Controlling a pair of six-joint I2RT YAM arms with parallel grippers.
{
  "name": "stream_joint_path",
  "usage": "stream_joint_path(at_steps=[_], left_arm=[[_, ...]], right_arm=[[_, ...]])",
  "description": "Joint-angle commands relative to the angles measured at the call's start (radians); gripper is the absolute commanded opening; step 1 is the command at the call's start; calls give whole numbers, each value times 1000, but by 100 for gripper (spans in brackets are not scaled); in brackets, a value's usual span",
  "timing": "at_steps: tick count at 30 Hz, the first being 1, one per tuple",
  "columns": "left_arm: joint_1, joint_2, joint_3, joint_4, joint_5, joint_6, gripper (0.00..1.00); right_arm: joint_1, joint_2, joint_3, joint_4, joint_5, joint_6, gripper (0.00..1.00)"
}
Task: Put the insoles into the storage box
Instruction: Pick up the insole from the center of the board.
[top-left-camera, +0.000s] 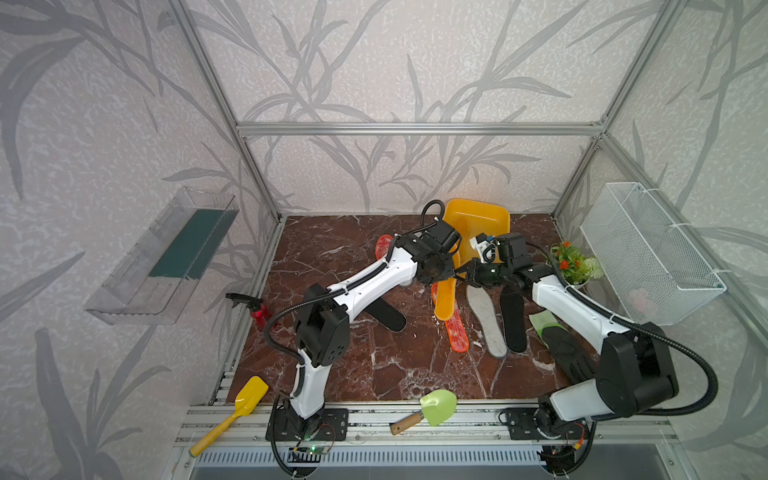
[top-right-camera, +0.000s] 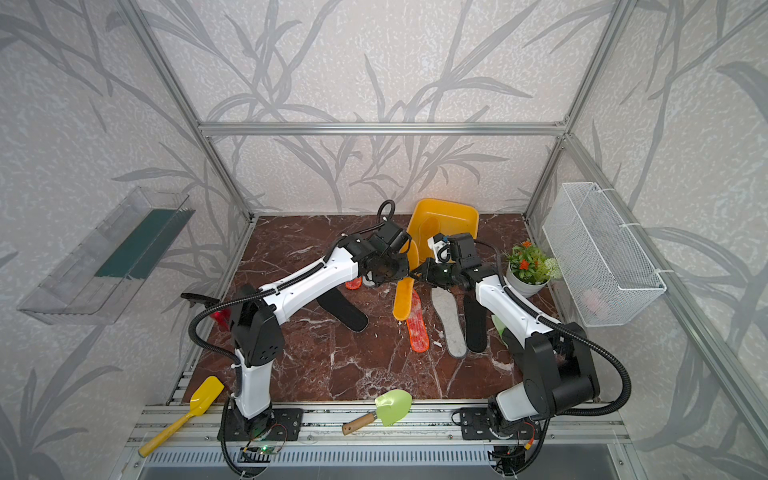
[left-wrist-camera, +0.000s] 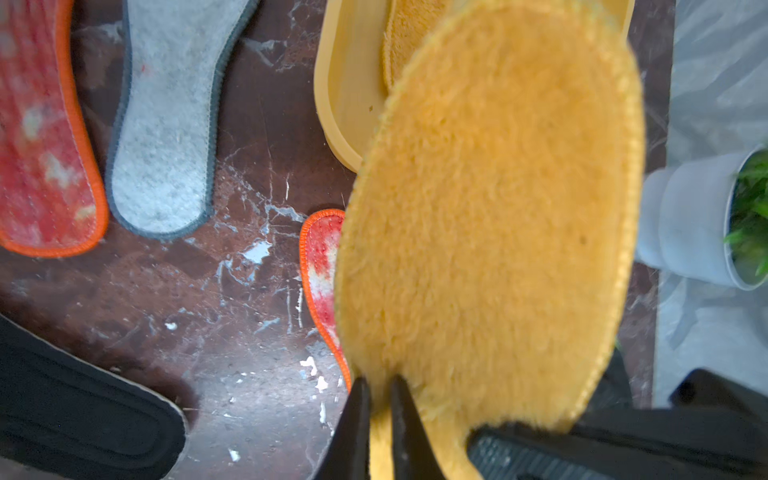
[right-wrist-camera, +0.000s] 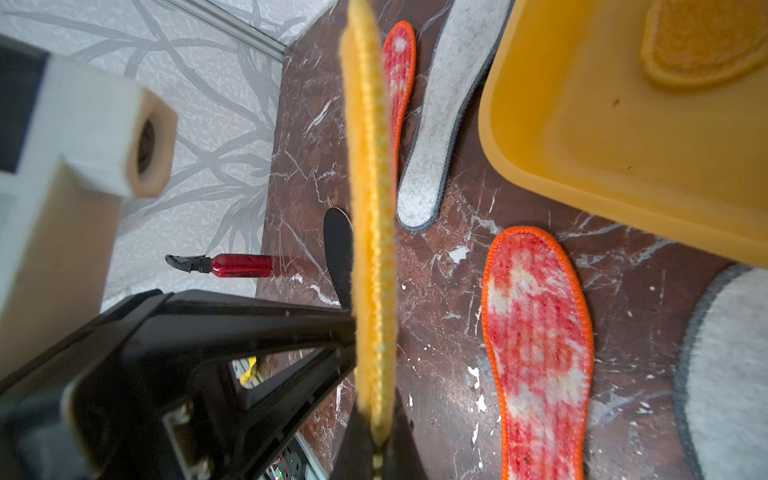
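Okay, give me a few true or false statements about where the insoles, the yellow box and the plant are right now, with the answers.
1. The right gripper is shut on the hanging yellow-orange insole. True.
2. The storage box is empty. False: a second yellow-orange insole lies in it.
3. The potted plant sits inside the white wire basket. False: it stands on the table, outside the basket.
4. A grey felt insole lies on the table next to a black insole. True.
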Motion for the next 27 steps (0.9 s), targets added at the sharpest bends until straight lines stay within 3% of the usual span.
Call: stream_joint_path(at_steps=[1,7,8,9,17,25,27], left_arm=[[-4,-31,-8,-24,-21,-1,35],[6,-80,-52,-24,-54,-5,59],[7,-92,-61,-26,-59,-5,68],[12,-106,-73,-25,-68,-6,72],[57,-228,-201,13,-116,4,84],[112,-337,-333,87,-95,35,92],[116,-364,-363,114,-92,44,99]], right_arm=[[0,-40,-11,44,39,-12,0],[-25,-59,-6,18,60,-29,0],[-36,-63,0,10,62,-32,0],[-53,-67,9,-3,64,-40,0],[-194,-40,166,-132,133,-156,0],[-291,181,394,-164,146,-226,0],[-293,227,432,-164,154,-239,0]])
